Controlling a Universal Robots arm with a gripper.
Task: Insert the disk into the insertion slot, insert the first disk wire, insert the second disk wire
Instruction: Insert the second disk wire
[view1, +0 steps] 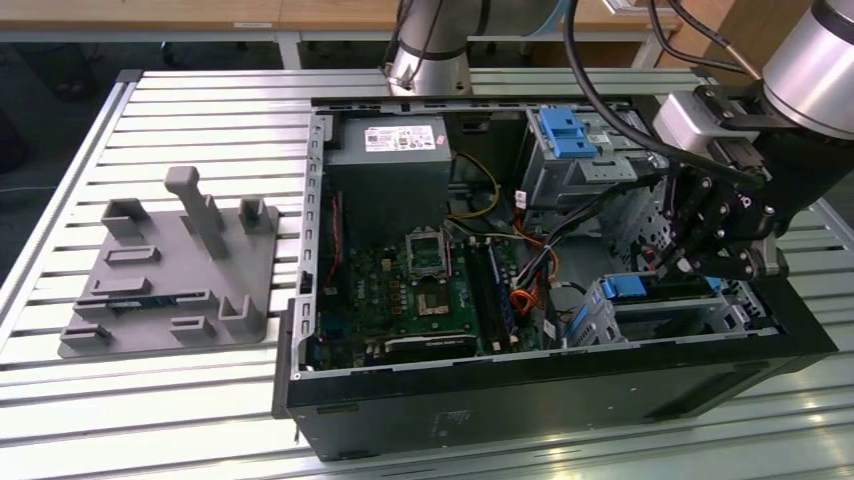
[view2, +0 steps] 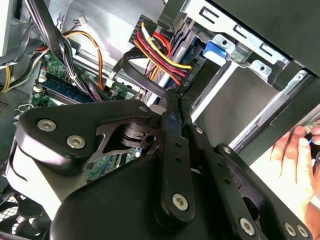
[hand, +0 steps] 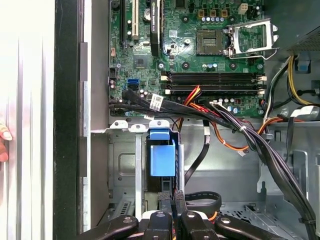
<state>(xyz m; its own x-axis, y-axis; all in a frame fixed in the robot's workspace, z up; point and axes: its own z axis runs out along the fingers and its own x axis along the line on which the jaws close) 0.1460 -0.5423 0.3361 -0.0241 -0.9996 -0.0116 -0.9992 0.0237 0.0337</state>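
One gripper (view1: 697, 262) hangs at the right of the exterior view, low inside the open computer case (view1: 534, 385), its fingers pressed together on a black connector with red and yellow wires (view2: 160, 52) in the second wrist view. Just past them, at the lower middle of the first wrist view, the disk (hand: 163, 159) in its blue frame sits in the insertion slot (hand: 120, 165). Beyond lies the green motherboard (view1: 420, 290). Farthest, left of the case, a grey fixture (view1: 167, 275) rests on the slatted table (view1: 200, 100).
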